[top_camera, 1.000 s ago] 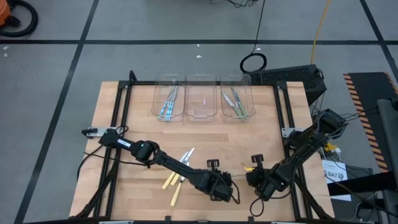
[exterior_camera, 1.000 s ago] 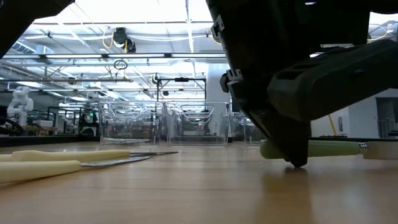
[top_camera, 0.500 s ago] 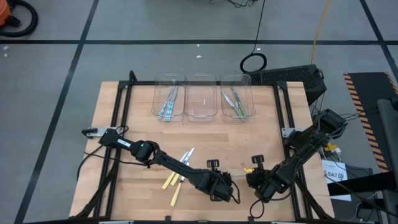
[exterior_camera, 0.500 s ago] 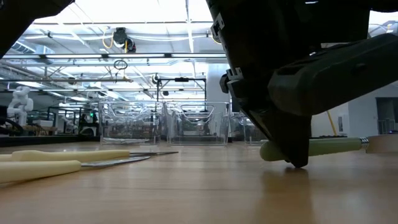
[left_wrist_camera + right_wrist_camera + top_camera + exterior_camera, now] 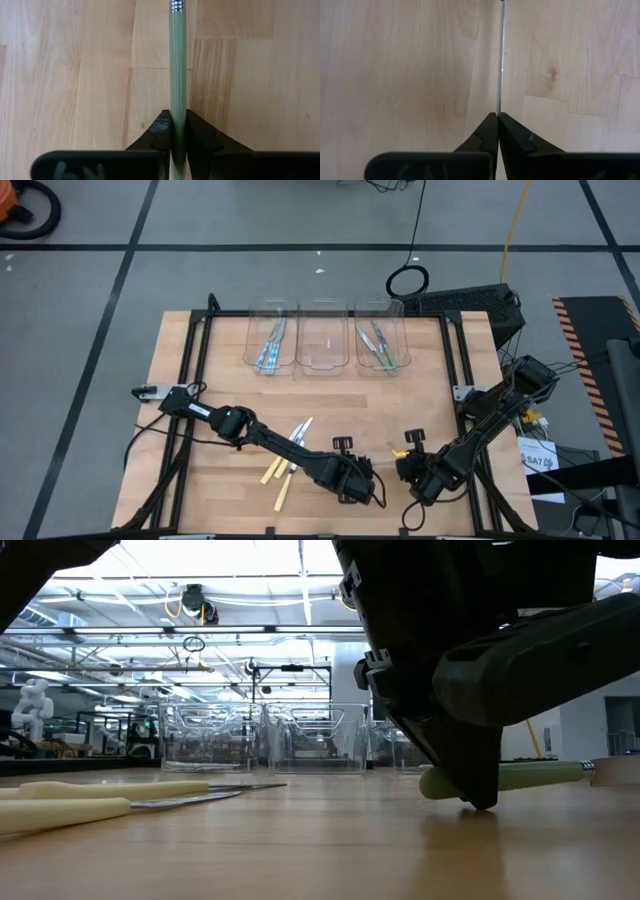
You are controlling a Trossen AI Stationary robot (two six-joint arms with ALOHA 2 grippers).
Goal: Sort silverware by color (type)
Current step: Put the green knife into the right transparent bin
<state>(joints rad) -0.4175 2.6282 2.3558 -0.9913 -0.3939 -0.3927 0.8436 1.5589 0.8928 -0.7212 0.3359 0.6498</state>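
Lower centre of the high view: my left tool (image 5: 178,131) still pinches the green-handled utensil (image 5: 177,60), which has lifted only slightly off the bench (image 5: 65,75) (pickup barely begun). To its right, my right tool (image 5: 497,131) stays pressed on a thin silvery blade (image 5: 501,60).

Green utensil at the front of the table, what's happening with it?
Both arms are on it. The left gripper is shut on the green utensil's handle, near the table's front edge. The right gripper is shut on its thin metal end. Three pale yellow utensils wait loose on the wood. Of the three clear bins at the back, the outer two hold utensils; the middle one looks empty.
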